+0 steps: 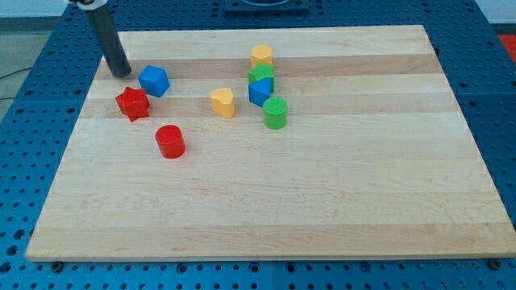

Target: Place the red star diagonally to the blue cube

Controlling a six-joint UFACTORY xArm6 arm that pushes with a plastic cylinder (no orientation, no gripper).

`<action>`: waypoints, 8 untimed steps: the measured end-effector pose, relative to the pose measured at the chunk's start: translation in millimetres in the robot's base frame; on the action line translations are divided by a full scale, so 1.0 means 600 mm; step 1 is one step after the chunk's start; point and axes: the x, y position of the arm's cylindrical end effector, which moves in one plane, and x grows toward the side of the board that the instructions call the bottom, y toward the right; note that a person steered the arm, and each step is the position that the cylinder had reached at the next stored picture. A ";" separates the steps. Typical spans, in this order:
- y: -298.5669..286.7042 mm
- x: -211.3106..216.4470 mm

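The red star (132, 103) lies at the board's upper left. The blue cube (153, 80) sits just up and to the right of it, corner to corner, with almost no gap. My tip (120, 72) rests on the board just left of the blue cube and above the red star. It touches neither block.
A red cylinder (170, 141) lies below and right of the star. A yellow heart (223, 102) sits mid-board. To its right is a cluster: yellow block (261, 55), green block (261, 76), blue block (260, 92), green cylinder (276, 113). The wooden board (322, 201) lies on a blue perforated table.
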 end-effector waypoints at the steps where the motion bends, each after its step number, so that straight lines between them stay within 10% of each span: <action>1: 0.032 0.008; 3: 0.177 0.042; 6: -0.034 0.089; 8: 0.028 0.174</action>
